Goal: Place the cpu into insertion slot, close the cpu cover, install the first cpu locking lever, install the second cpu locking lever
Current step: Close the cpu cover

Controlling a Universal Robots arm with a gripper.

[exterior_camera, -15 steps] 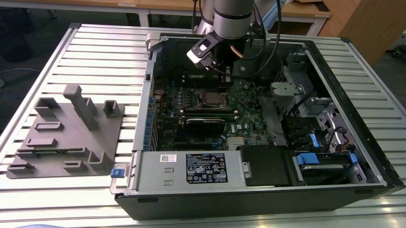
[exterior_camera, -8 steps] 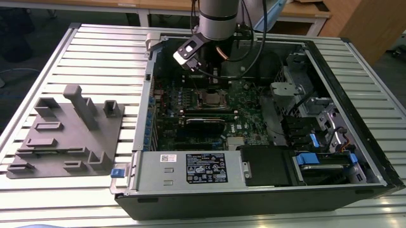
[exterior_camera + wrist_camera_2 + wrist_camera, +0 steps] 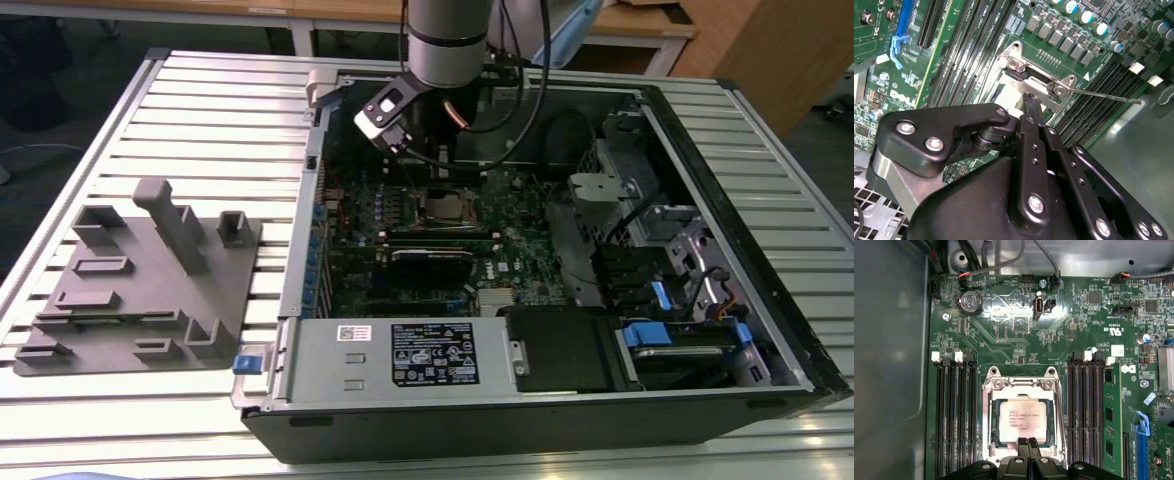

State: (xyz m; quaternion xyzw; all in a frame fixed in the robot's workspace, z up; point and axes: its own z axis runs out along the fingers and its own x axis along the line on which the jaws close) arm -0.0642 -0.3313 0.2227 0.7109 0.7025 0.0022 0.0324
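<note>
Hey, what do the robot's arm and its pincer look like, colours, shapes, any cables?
The arm is a silver-grey tube with a black ring around it, and black cables hang beside it. A black-and-silver block sits at its wrist. The pincer is matte black, made of flat bar links joined by silver screw heads on a grey metal base, and it narrows towards its tip.

Looks like a robotics lab: robot arm (image 3: 447,40) over an opened computer case (image 3: 534,425) on a slatted metal bench (image 3: 200,100), grey parts holder (image 3: 147,280) alongside, wooden desks (image 3: 641,25) behind.
</note>
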